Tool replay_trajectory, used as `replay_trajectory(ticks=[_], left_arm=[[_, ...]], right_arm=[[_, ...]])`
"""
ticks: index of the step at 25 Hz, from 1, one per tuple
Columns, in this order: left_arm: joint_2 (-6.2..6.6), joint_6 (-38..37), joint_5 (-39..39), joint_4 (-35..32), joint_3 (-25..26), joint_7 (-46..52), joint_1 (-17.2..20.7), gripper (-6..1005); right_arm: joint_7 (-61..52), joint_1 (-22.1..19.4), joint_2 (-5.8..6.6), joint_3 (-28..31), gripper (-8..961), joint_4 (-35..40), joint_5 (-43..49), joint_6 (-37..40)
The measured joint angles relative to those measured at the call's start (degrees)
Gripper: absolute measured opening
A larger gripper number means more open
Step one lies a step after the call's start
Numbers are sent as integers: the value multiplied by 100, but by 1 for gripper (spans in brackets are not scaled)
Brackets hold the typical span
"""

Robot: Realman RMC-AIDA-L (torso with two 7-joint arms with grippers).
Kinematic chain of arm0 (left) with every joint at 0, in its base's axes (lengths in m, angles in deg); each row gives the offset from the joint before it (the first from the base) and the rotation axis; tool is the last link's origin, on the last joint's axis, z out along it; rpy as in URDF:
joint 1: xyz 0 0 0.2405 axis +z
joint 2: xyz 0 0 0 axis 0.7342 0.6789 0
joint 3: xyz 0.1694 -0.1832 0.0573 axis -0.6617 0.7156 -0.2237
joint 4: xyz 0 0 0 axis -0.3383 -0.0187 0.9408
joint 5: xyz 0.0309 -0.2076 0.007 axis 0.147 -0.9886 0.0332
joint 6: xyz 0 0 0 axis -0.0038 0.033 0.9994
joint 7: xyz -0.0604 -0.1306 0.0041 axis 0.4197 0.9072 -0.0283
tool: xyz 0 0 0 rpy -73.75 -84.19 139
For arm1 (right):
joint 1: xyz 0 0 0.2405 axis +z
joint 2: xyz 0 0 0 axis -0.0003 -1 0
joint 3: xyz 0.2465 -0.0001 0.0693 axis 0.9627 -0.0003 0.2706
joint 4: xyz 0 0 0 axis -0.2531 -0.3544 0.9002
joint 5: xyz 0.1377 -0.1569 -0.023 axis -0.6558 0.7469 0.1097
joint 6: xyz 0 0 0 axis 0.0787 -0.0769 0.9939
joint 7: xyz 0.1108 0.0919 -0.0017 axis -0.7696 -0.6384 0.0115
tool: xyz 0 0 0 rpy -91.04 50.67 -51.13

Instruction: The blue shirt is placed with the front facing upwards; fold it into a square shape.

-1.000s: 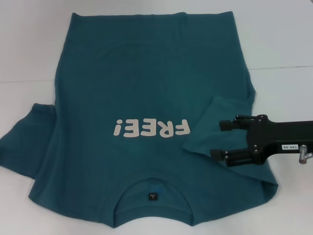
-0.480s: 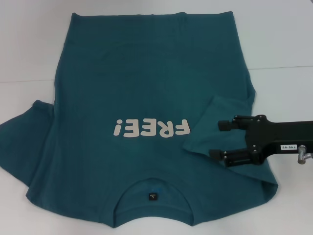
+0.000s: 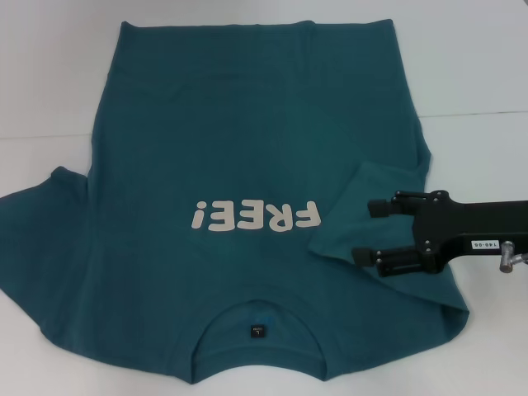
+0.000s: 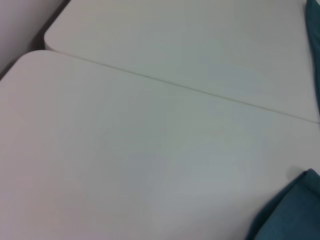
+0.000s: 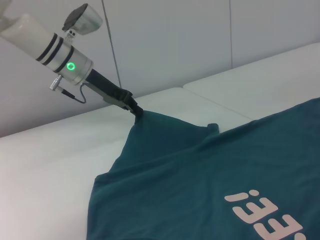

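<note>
Blue shirt (image 3: 247,148) spread front-up across the white desk (image 3: 487,66), lettering readable, collar nearest the robot. Right sleeve already folded inward, lying directly beneath the right hand (image 3: 373,231), fingers apart and holding nothing. Left hand (image 5: 134,109) clamped on the far left sleeve hem, lifting it into a peak clear of the desk. Soft, light, limp cotton by the look of it: likely to drape, sag and wrinkle, not slip. Best taken at hems or seams, pinched thinly, dragged low and slow.

Left tool (image 5: 134,111) clamped on raised sleeve edge of the blue shirt (image 5: 200,175), white table (image 5: 45,170) beneath.
</note>
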Motion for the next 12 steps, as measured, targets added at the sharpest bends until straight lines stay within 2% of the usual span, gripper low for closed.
replay_trajectory(ticks=[12], left_arm=[[0, 144, -1, -1, 59, 38, 6, 14]], right_arm=[[0, 13, 0, -38, 946, -37, 0, -130]])
